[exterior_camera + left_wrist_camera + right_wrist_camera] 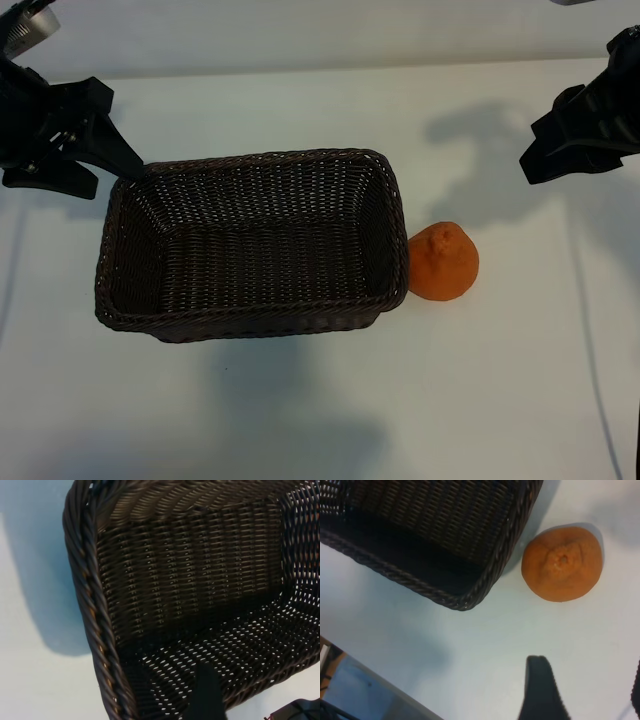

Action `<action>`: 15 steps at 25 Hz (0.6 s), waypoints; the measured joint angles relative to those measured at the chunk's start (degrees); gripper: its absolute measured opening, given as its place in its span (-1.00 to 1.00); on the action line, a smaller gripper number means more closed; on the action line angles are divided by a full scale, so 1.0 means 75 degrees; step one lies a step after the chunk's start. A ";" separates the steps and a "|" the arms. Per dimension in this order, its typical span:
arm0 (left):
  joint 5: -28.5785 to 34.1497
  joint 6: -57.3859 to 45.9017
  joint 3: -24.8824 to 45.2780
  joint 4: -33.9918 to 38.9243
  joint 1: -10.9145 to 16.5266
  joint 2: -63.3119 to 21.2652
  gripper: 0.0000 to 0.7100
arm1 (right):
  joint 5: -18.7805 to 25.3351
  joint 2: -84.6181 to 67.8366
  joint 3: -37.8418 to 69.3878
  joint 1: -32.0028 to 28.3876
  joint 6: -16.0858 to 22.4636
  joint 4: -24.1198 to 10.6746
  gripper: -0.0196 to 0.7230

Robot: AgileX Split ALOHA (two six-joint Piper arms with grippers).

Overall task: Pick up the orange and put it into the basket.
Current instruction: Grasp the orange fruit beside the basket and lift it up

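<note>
The orange [443, 262] sits on the white table against the right end of the dark wicker basket [120, 310], stem knob up. In the right wrist view the orange [562, 564] lies just off a basket [470, 600] corner. My right gripper [527, 148] hangs open above the table, behind and right of the orange, with nothing between its fingers [540, 690]. My left gripper [118, 180] stands open at the basket's far left corner. Its one dark finger [207, 695] shows over the woven floor near the braided rim [95, 615].
The table's edge [380, 690] runs past the basket's near side in the right wrist view. A thin cable [590, 350] trails down the table at the right. White tabletop [330, 400] lies in front of the basket and around the orange.
</note>
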 joint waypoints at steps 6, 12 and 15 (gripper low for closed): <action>0.0000 0.0089 0.0000 -0.0215 0.0000 0.0000 0.63 | 0.0000 0.0000 0.0000 0.0000 0.0000 0.0000 0.22; 0.0000 0.0134 0.0000 -0.0215 0.0000 0.0000 0.63 | -0.0179 0.0000 0.0000 0.0000 0.0000 0.0000 0.22; 0.0000 0.0173 0.0000 -0.0215 0.0000 0.0000 0.63 | -0.0308 0.0000 0.0000 0.0000 -0.0014 0.0000 0.22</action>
